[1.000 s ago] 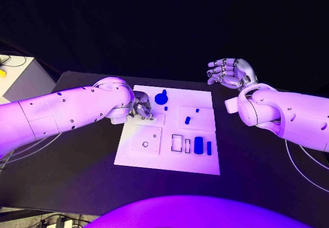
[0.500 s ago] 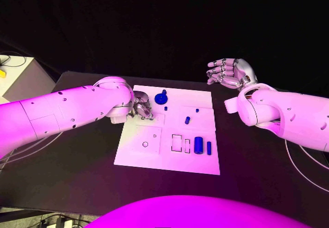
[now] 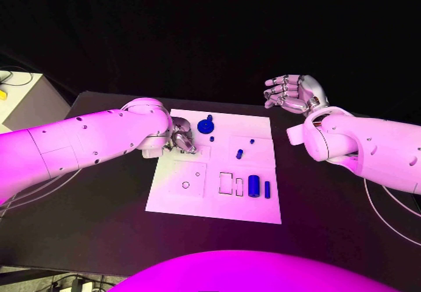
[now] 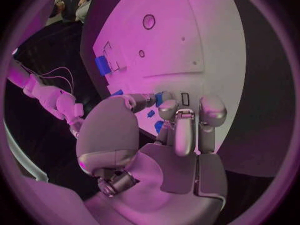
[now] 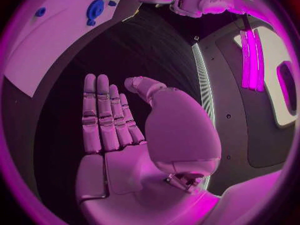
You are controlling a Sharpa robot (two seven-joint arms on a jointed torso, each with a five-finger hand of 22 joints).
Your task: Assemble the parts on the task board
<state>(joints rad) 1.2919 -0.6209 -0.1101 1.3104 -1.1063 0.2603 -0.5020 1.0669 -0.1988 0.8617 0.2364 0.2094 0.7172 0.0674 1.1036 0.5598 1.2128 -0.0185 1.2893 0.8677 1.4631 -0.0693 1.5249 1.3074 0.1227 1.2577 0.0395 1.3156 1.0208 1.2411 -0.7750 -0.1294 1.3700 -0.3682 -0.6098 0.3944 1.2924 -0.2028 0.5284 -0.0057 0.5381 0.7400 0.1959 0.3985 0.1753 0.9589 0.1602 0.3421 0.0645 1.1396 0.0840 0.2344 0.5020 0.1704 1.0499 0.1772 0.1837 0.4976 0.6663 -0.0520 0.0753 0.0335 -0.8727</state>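
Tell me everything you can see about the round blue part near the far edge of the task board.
The round blue part is a flat, disc-like piece with a small stub sticking out of its far side, and looks like solid blue plastic. It lies on the white task board near the far edge, close to the left hand, which doesn't visibly touch it. The right wrist view shows it too. A smaller blue piece lies just beside it.

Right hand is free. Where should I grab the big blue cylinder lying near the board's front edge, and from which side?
Grip the cylinder across its middle, coming straight down from above. It lies flat, long axis front to back, with a slim bar close on its right, so the fingers should close carefully left-right. The right robot hand looks empty.
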